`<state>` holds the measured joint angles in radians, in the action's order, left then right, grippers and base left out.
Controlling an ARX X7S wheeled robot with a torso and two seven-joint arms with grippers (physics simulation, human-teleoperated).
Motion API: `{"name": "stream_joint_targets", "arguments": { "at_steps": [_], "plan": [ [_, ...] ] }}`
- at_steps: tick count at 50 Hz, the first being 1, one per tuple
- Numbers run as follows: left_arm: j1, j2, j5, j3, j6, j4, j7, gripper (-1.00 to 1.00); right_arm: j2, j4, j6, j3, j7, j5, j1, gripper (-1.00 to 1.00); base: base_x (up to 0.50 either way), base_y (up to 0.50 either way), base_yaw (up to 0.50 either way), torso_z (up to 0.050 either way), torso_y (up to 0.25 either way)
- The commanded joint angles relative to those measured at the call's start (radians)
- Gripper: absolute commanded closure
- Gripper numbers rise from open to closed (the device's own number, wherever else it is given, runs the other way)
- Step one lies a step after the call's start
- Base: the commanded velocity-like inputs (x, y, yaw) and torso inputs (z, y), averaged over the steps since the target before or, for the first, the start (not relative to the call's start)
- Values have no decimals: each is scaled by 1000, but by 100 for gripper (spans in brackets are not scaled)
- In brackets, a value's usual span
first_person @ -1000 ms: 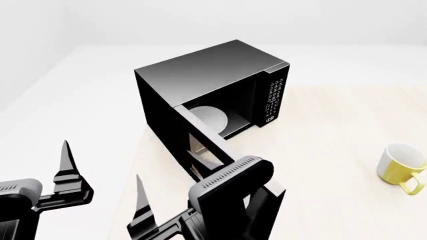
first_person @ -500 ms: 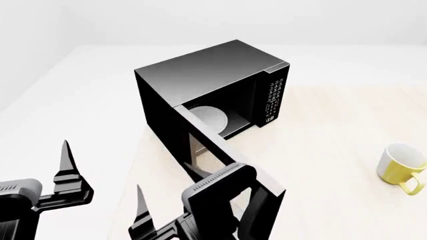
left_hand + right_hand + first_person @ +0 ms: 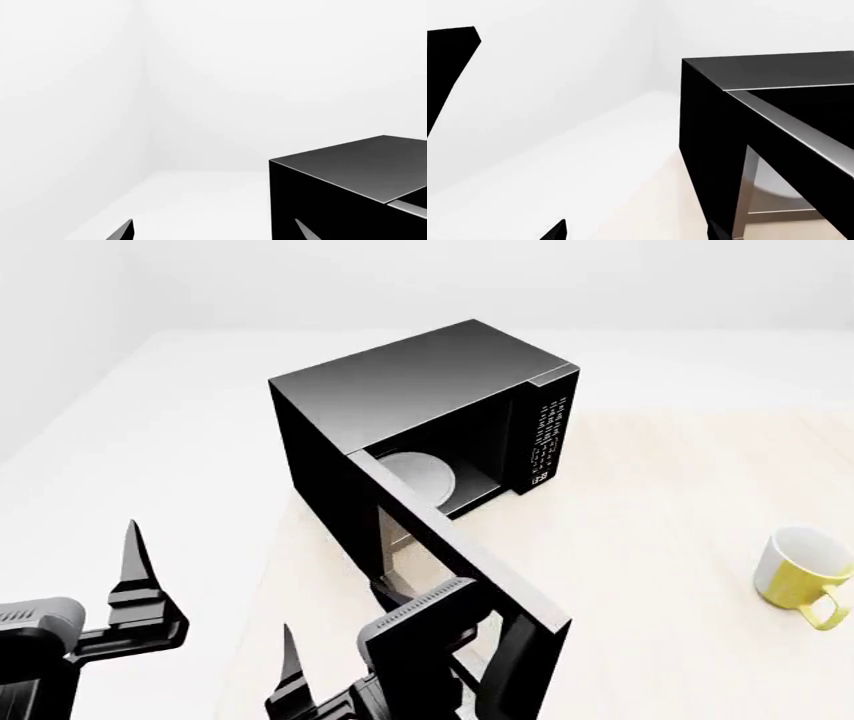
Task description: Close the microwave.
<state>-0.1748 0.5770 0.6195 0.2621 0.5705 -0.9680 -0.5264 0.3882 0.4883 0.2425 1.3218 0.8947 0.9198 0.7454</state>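
The black microwave (image 3: 400, 380) stands on the pale wooden table (image 3: 667, 490) with its door (image 3: 461, 555) swung wide open toward me. The white turntable (image 3: 420, 475) and keypad panel (image 3: 547, 440) show; the handle is hidden. My right gripper (image 3: 354, 665) is open and empty, low on the door's outer side; one finger (image 3: 284, 665) shows. In the right wrist view the right gripper (image 3: 634, 234) faces the microwave's side (image 3: 710, 150) and the door edge (image 3: 787, 125). My left gripper (image 3: 213, 236) is open and empty, left of the microwave (image 3: 347, 195); one finger (image 3: 134, 575) shows.
A yellow-green mug (image 3: 801, 575) with a white inside stands on the table at the right. The table's left edge runs below the microwave, with white floor (image 3: 160, 460) beyond. White walls lie behind.
My right arm has drawn down and back toward me along the door's outer side. The door and the left arm have not moved.
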Motion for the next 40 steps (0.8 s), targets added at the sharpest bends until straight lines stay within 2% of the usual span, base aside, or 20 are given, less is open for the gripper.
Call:
{"name": "stream_joint_targets", "arguments": {
  "at_steps": [1, 40],
  "plan": [
    [2, 9, 13, 2, 4, -6, -10, -100, -6, -44, -3, 4, -13, -5, -12, -100, 0, 0, 0, 0, 0],
    [-3, 26, 19, -8, -14, -2, -27, -100, -15, -225, -40, -29, -57, -6, -34, -100, 0, 0, 0, 0, 0]
  ]
}}
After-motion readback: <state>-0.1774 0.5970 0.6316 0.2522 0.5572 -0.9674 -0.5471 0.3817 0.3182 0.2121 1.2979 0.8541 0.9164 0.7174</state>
